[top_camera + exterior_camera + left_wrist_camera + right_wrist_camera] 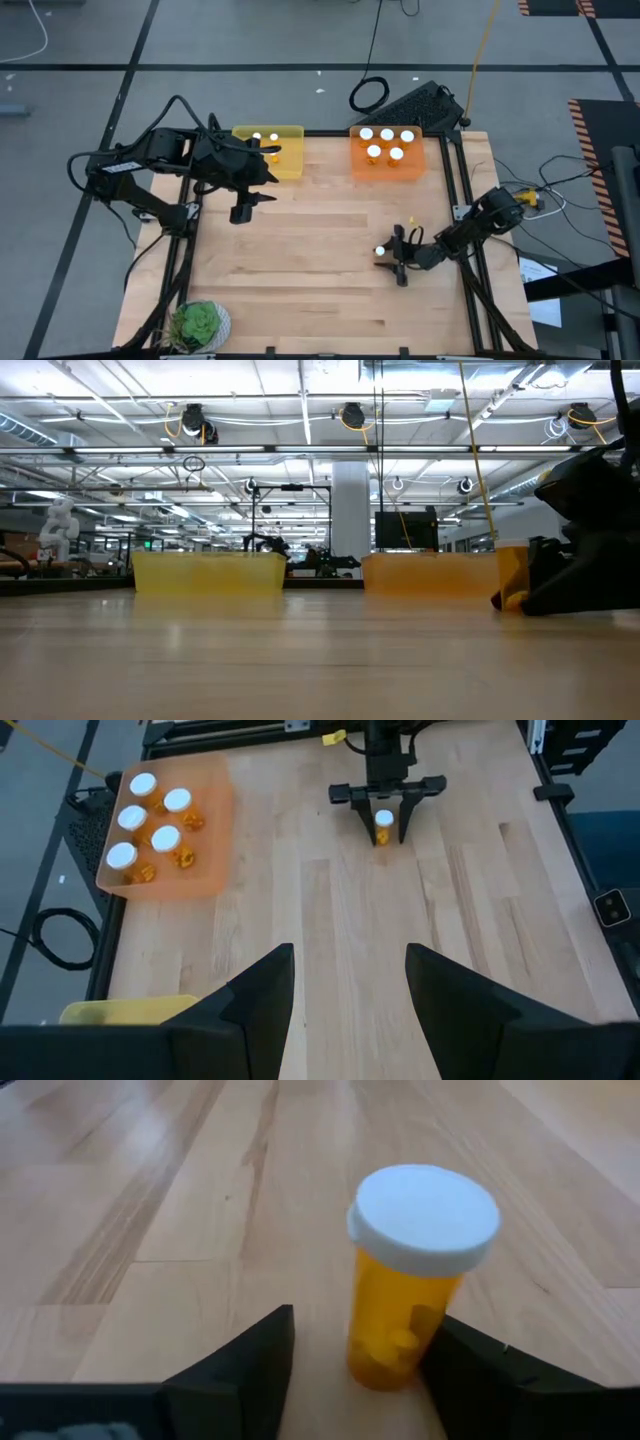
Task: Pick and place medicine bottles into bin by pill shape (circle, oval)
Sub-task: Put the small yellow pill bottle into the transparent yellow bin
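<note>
One bottle on the bench: a single medicine bottle [412,1280], amber with a white cap, stands upright on the bare wood toward 4 o'clock of the bench [300,250] in the high view, well apart from both bins.
Right tool: the right tool [392,254] sits low at the bench surface with its fingers spread to either side of that bottle; in the right wrist view one finger [250,1365] stands clear of the amber wall with wood showing between, while the other is at the bottle's side and contact cannot be told. Released, not clamped.
Orange bin: the orange bin [412,168] at about 1 o'clock of the bench holds five white-capped bottles [386,143], all upright and clustered together.
Yellow bin: the yellow bin [292,165] at about 11 o'clock holds at least two small-capped bottles; part of it is covered by the left arm in the high view.
Left tool: the left tool [244,205] hangs above the bench at about 10 o'clock, just in front of the yellow bin, fingers [265,985] parted with nothing between them.
In the way: open wood lies between the lone bottle and both bins; the left arm reaches across the yellow bin's near corner.
Around: a potted green plant [196,324] stands at the 7 o'clock corner; a coiled black cable [368,94] lies on the floor beyond the bench's far edge.
</note>
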`<state>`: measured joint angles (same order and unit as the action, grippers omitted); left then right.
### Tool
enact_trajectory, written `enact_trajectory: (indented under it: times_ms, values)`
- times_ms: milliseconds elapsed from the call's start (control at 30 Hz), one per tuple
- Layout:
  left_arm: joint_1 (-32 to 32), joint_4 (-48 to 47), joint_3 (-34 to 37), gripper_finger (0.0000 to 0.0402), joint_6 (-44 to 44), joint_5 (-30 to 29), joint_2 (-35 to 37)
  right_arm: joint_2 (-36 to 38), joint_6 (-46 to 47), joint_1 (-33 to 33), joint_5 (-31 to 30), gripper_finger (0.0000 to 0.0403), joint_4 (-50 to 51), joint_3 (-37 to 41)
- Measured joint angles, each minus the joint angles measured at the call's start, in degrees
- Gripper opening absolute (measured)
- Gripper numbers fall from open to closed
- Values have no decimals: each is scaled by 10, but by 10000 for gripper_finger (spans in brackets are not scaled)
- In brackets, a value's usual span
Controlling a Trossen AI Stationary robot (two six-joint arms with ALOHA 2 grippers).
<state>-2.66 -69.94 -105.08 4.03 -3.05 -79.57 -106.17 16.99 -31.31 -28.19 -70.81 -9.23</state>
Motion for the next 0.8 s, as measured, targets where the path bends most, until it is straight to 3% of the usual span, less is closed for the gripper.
enact_trajectory:
  times_ms: [433, 800]
  values:
    - [0, 1, 0, 198, -2, 0, 0, 0, 12, 29, 27, 98, 0, -1]
    - [0, 9, 0, 198, -9, 1, -11, -1, 14, 30, 34, 102, 2, -27]
